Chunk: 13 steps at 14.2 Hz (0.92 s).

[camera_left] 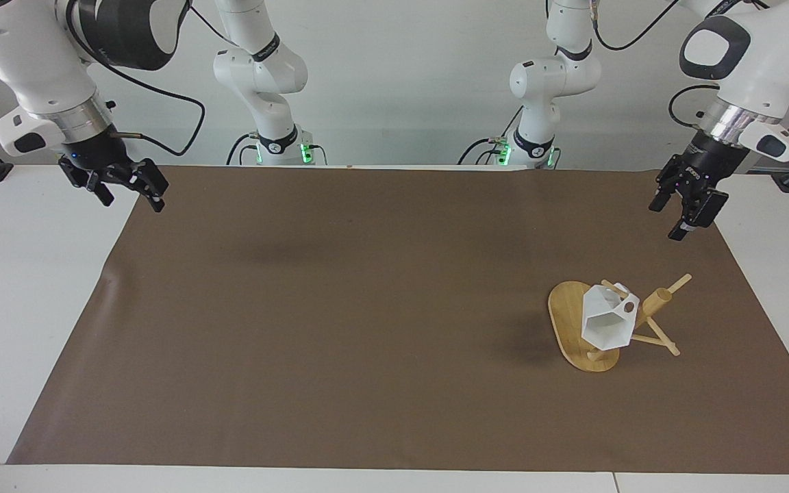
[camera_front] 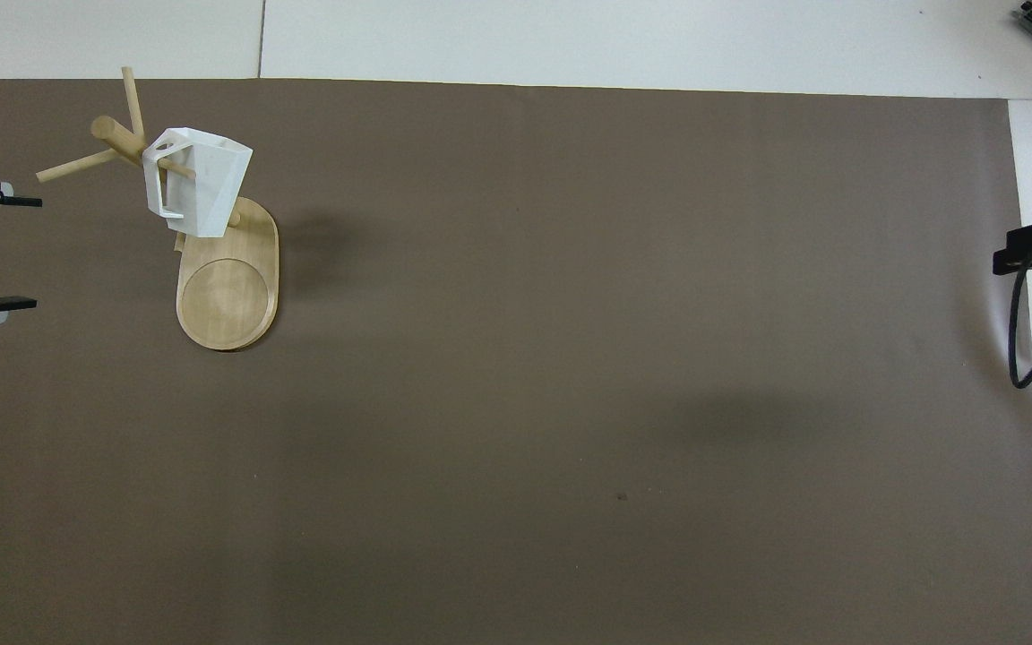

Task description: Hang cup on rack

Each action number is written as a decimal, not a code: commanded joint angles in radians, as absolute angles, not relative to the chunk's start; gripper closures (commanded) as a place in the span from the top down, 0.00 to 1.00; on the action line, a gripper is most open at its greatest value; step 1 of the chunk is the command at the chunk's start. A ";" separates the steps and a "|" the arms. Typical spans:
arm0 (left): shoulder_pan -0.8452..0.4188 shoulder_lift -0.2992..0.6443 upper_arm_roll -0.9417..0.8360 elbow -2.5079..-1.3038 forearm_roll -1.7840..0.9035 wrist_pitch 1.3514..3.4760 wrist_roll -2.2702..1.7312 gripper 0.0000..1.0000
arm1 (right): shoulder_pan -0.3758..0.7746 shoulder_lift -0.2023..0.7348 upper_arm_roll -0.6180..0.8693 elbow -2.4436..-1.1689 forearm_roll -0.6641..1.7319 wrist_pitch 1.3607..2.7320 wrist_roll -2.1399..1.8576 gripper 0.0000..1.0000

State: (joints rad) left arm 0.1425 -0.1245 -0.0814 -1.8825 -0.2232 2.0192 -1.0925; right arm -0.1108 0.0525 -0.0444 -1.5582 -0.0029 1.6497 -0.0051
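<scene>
The white faceted cup (camera_left: pixel 603 327) hangs by its handle on a peg of the bamboo rack (camera_left: pixel 568 322), toward the left arm's end of the mat; it also shows in the overhead view (camera_front: pixel 204 190). The rack (camera_front: pixel 227 300) has an oval base and a round post. My left gripper (camera_left: pixel 667 220) is open and empty, up in the air over the mat's edge, apart from the rack; it also shows in the overhead view (camera_front: pixel 32 253). My right gripper (camera_left: pixel 131 203) is open and empty and waits over the mat's corner at the right arm's end.
A brown mat (camera_left: pixel 340 329) covers the white table (camera_left: pixel 18 308). The right arm's black cable (camera_front: pixel 1022 331) hangs over the mat's edge in the overhead view.
</scene>
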 commanded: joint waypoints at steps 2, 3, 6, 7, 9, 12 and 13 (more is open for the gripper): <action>0.137 -0.126 -0.089 -1.865 -0.124 1.985 -0.773 1.00 | -0.123 0.035 -0.032 -1.572 -0.006 1.638 -0.015 1.00; 0.137 -0.126 -0.089 -1.865 -0.112 1.983 -0.662 1.00 | -0.123 0.035 -0.032 -1.572 -0.006 1.638 -0.015 1.00; 0.108 -0.117 -0.080 -1.849 -0.092 1.939 -0.428 1.00 | -0.123 0.035 -0.032 -1.572 -0.006 1.638 -0.015 1.00; 0.082 -0.114 -0.057 -1.833 -0.086 1.904 -0.401 1.00 | -0.123 0.035 -0.032 -1.572 -0.008 1.638 -0.015 1.00; 0.034 -0.104 -0.031 -1.801 -0.057 1.858 -0.298 1.00 | -0.123 0.034 -0.032 -1.572 -0.006 1.638 -0.015 1.00; 0.028 -0.062 -0.032 -1.700 -0.032 1.740 -0.123 1.00 | -0.123 0.035 -0.032 -1.572 -0.006 1.638 -0.015 1.00; 0.032 -0.051 -0.037 -1.669 -0.031 1.703 -0.077 1.00 | -0.123 0.034 -0.032 -1.572 -0.006 1.638 -0.015 1.00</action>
